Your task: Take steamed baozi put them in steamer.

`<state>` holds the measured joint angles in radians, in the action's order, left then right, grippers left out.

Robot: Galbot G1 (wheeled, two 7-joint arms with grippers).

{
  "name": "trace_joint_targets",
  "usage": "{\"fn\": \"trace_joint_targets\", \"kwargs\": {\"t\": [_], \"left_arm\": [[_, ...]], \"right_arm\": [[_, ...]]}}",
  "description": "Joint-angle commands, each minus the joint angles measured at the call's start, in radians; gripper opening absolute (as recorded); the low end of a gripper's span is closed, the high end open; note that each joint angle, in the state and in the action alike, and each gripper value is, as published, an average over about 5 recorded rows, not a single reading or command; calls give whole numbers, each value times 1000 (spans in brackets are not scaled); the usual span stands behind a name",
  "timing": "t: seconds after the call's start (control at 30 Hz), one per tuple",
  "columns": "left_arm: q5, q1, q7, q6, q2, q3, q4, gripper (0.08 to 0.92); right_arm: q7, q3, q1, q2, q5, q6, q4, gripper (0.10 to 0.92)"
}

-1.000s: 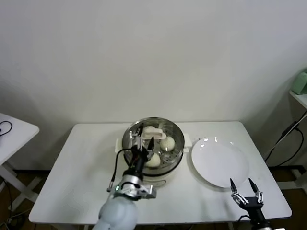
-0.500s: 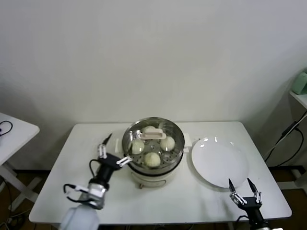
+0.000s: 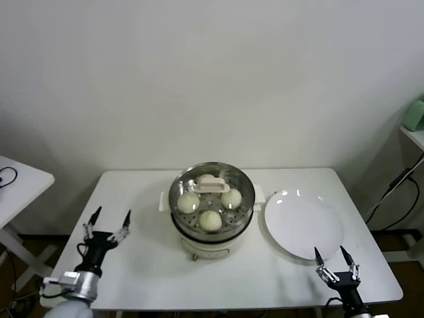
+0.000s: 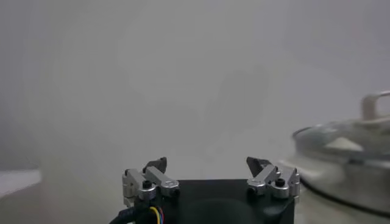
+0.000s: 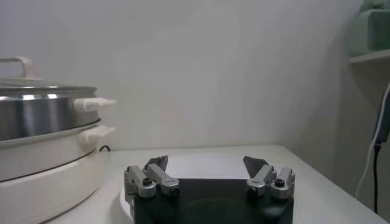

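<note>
The steel steamer [image 3: 212, 205] stands mid-table on its cream base, with a glass lid [image 3: 211, 190] and white handle on top. Under the lid lie creamy-white baozi [image 3: 211, 220], three plain to see and another behind the handle. My left gripper [image 3: 107, 218] is open and empty at the table's left front, well apart from the steamer. My right gripper [image 3: 334, 254] is open and empty at the front right, just before the plate. The steamer shows in the left wrist view [image 4: 347, 152] and the right wrist view [image 5: 42, 140]. Each wrist view shows its own gripper, left [image 4: 207, 164] and right [image 5: 206, 163], with the jaws spread.
A flat white plate [image 3: 303, 224] lies bare to the right of the steamer, also in the right wrist view [image 5: 201, 164]. A second white table [image 3: 16, 182] stands at the far left. A shelf [image 3: 412, 132] and cable [image 3: 397, 185] are at the right edge.
My left gripper drew back from the steamer, left and toward the table's front. The right gripper has hardly moved.
</note>
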<state>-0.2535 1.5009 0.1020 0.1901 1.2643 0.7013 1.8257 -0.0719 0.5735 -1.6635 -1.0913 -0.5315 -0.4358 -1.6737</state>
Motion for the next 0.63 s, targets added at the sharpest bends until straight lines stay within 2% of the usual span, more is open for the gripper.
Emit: {"fn": "trace_joint_targets", "kwargs": {"t": [0.03,0.63], "left_arm": [[-134,26,31,105,2,101,-133,823],[-110,26,31,103,11,98,-139,823]], "right_arm": [[1,-1,4,3,6,-6,5,823],[-3,-6,11,6,7,-7,14,823]]}}
